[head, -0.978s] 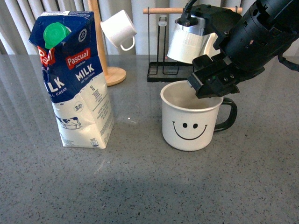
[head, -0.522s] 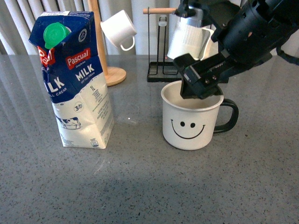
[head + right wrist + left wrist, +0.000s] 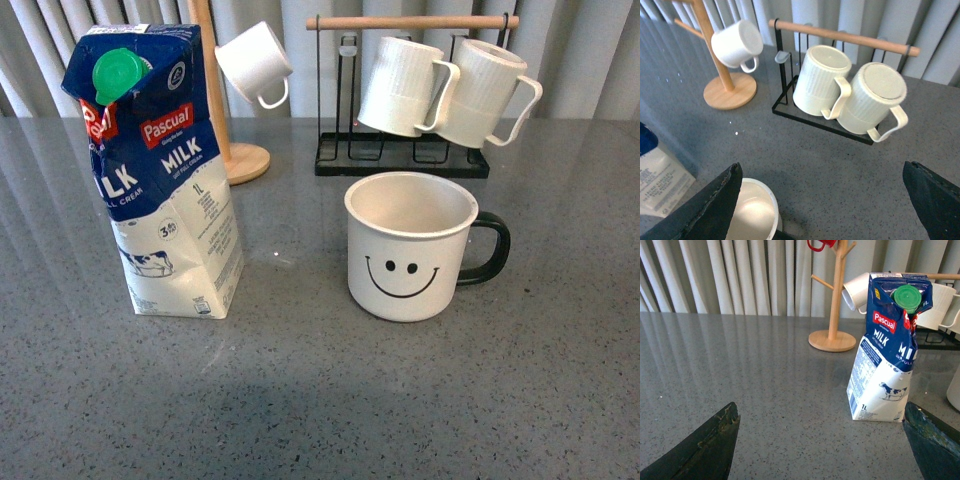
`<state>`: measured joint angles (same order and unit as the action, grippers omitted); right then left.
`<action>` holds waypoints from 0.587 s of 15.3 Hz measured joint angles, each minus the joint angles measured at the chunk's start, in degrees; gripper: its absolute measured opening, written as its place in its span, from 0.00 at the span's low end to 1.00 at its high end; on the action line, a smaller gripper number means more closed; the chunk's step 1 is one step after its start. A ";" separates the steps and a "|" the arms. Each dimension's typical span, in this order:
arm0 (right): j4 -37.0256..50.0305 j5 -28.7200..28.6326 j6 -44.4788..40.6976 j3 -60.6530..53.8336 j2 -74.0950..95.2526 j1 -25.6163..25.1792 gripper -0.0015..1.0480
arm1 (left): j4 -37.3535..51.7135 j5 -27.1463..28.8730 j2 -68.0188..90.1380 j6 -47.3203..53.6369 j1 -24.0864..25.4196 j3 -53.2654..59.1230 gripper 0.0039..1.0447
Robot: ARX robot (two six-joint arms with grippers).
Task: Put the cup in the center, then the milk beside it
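The cup, a wide white mug with a black smiley face and black handle, stands upright on the grey table, handle to the right. The milk, a blue-and-white Pascual carton with a green cap, stands upright to its left, a gap between them. No arm shows in the front view. My left gripper is open low over the table, with the milk ahead near one finger. My right gripper is open above the table, with the cup's rim beside one finger.
Behind the cup, a black rack with a wooden bar holds two ribbed white mugs. A wooden mug tree behind the milk carries a small plain white cup. Curtains close off the back.
My right arm, which hung over the cup's rim, has pulled up and out of the front view. The cup and milk have stayed put.
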<state>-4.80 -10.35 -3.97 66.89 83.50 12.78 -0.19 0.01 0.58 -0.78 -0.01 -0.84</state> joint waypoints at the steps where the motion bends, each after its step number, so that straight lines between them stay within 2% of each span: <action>1: 5.62 -1.01 3.32 -6.91 -5.68 -1.77 0.94 | 0.00 0.00 0.00 0.02 0.00 0.00 0.94; 3: 15.45 0.17 9.20 -19.28 -17.29 -3.08 0.94 | 0.00 0.00 0.02 0.02 0.00 0.00 0.94; 5: 21.49 4.24 13.90 -31.08 -29.03 -3.06 0.94 | 0.00 0.00 0.00 0.02 0.00 0.00 0.94; 7: 21.18 17.25 9.77 -40.26 -39.95 -1.92 0.76 | 0.00 0.00 0.00 0.02 0.00 0.00 0.94; 8: 20.09 20.04 7.21 -45.90 -46.42 -2.38 0.64 | 0.00 0.02 0.00 0.02 0.00 0.00 0.94; 9: 19.34 19.80 6.08 -50.21 -51.25 -3.34 0.53 | 0.00 -0.02 0.00 0.02 0.00 0.00 0.94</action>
<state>14.55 9.45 2.11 16.69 32.25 9.43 -0.19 -0.01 0.58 -0.75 -0.01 -0.84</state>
